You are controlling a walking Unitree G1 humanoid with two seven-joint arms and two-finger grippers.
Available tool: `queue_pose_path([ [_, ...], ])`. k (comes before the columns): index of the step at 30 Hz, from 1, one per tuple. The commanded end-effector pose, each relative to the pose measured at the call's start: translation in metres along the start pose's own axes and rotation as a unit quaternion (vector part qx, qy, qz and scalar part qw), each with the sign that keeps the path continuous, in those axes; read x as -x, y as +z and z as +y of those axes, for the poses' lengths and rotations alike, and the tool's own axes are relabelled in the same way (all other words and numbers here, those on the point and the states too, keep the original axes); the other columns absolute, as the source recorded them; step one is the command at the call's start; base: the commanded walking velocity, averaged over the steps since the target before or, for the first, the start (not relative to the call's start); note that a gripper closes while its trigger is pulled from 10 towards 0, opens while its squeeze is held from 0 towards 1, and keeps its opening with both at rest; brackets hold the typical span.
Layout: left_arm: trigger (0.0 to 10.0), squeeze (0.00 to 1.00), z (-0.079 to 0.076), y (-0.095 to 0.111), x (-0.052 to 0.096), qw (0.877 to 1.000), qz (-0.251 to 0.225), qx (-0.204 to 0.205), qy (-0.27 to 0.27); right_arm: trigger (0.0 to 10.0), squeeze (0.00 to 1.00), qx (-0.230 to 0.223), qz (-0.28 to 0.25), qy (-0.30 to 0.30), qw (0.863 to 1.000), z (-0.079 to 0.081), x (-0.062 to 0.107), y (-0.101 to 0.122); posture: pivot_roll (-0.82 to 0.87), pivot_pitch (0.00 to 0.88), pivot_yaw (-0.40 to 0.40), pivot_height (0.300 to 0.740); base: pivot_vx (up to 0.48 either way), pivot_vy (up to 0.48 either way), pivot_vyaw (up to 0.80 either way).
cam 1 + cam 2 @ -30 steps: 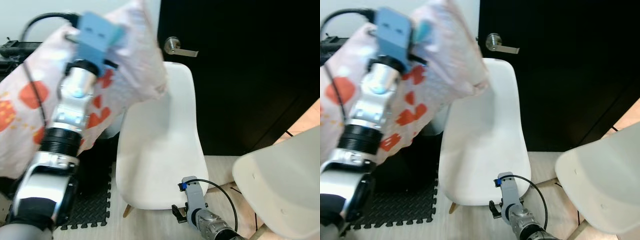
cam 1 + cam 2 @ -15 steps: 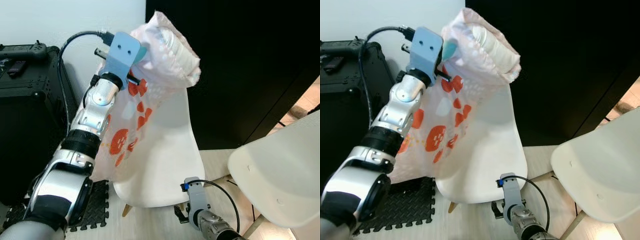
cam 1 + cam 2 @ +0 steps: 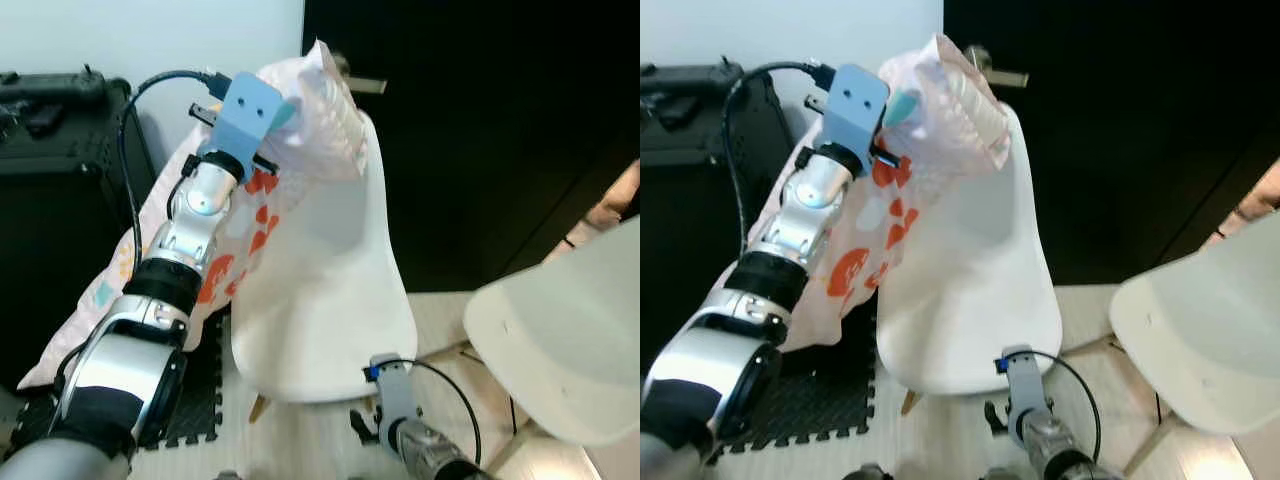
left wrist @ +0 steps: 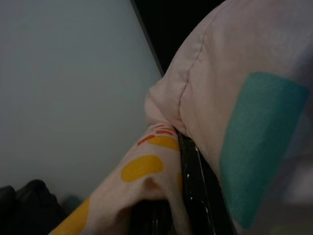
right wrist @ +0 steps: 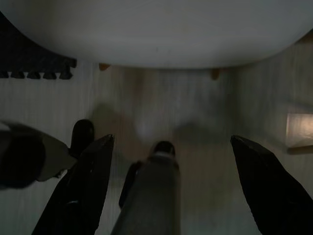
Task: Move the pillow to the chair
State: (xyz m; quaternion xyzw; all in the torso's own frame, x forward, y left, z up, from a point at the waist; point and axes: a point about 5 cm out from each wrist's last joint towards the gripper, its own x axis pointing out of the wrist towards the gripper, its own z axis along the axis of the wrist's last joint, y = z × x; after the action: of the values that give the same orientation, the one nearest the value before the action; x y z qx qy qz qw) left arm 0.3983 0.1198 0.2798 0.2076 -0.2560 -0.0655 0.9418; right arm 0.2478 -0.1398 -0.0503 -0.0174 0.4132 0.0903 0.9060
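Two white chairs are in play, and the nearer chair (image 3: pixel 330 300) sits right below and beside the left gripper (image 3: pixel 285 115), with the second chair (image 3: pixel 560 350) well off to the right of it and a dark door (image 3: pixel 480 120) behind. A black case (image 3: pixel 50 200) stands on the gripper's other side, with a foam mat (image 3: pixel 195 400) on the floor under the arm. The pillow (image 3: pixel 300 130), pink-white with orange spots, is pinched at its top corner and draped over the chair's backrest edge, most of it hanging down outside the seat beside the arm. Biggest risk, probably: if it's let go right here, the weight hanging off the outer side could drag the whole thing onto the mat, so it likely needs to be swung further over the seat first. The backrest could also get nudged by the arm. The left gripper is clamped tight on a fold of pillow fabric, as seen in the wrist view. The right gripper (image 5: pixel 171 191) hangs low by the chair legs, fingers spread wide, nothing held.
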Motion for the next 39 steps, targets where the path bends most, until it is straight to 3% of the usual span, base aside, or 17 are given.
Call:
queue_pose_path([
  [1,10.0,0.0,-0.003,0.013,-0.003,0.999,-0.04,-0.008,-0.002,10.0,0.0,-0.001,0.011,-0.001,1.0,0.0,0.001,-0.008,-0.02,0.094,-0.036,0.615,0.0,0.0,0.0],
  [9,10.0,0.0,-0.003,0.013,-0.006,0.999,-0.041,-0.01,-0.003,10.0,0.0,-0.003,0.01,-0.005,1.0,0.0,0.001,-0.008,-0.03,0.101,-0.028,0.58,0.0,0.0,0.0],
  [13,10.0,0.0,0.025,0.001,-0.009,0.999,0.0,-0.006,0.035,10.0,0.0,-0.014,0.005,-0.007,1.0,-0.002,0.002,-0.01,-0.04,0.12,-0.015,0.575,0.0,0.0,0.0],
  [18,10.0,0.0,0.042,-0.006,-0.012,0.998,0.031,0.023,0.059,10.0,0.0,-0.016,0.008,-0.009,1.0,-0.003,0.002,-0.015,-0.05,0.14,-0.004,0.575,0.0,0.0,0.0],
  [23,10.0,0.0,0.045,-0.006,-0.016,0.995,0.049,0.06,0.058,10.0,0.0,-0.016,0.011,-0.014,1.0,-0.004,0.003,-0.018,-0.06,0.154,0.007,0.575,0.0,0.0,0.0],
  [27,10.0,0.0,0.037,-0.009,-0.019,0.991,0.07,0.104,0.045,10.0,0.0,-0.012,0.011,-0.023,1.0,-0.005,0.004,-0.02,-0.07,0.167,0.014,0.575,0.0,0.0,0.0],
  [29,10.0,0.0,0.024,-0.009,-0.021,0.991,0.079,0.103,0.021,10.0,0.0,-0.007,0.011,-0.028,1.0,-0.007,0.004,-0.021,-0.07,0.171,0.018,0.575,0.0,0.0,0.0],
  [32,10.0,0.0,-0.001,-0.002,-0.027,0.986,0.081,0.142,-0.016,10.0,0.0,-0.006,0.011,-0.033,0.999,-0.008,0.005,-0.023,-0.08,0.184,0.026,0.575,0.0,0.0,0.0],
  [33,10.0,0.0,-0.001,-0.002,-0.027,0.986,0.081,0.142,-0.016,10.0,0.0,-0.006,0.011,-0.033,0.999,-0.008,0.005,-0.023,-0.08,0.184,0.026,0.575,0.0,0.0,0.0],
  [34,10.0,0.0,-0.015,0.003,-0.029,0.983,0.073,0.161,-0.04,10.0,0.0,-0.003,0.012,-0.035,0.999,-0.008,0.005,-0.024,-0.09,0.194,0.032,0.575,0.0,0.0,0.0],
  [37,10.0,0.0,-0.025,0.008,-0.03,0.982,0.063,0.169,-0.059,10.0,0.0,-0.001,0.012,-0.037,0.999,-0.009,0.005,-0.025,-0.09,0.197,0.032,0.575,0.0,0.0,0.0],
  [38,10.0,0.0,-0.039,0.014,-0.03,0.976,0.053,0.19,-0.088,10.0,0.0,0.001,0.014,-0.039,0.999,-0.009,0.006,-0.027,-0.1,0.206,0.034,0.575,0.0,0.0,0.0],
  [39,10.0,0.0,-0.039,0.014,-0.03,0.976,0.053,0.19,-0.088,10.0,0.0,0.001,0.014,-0.039,0.999,-0.009,0.006,-0.027,-0.1,0.206,0.034,0.575,0.0,0.0,0.0],
])
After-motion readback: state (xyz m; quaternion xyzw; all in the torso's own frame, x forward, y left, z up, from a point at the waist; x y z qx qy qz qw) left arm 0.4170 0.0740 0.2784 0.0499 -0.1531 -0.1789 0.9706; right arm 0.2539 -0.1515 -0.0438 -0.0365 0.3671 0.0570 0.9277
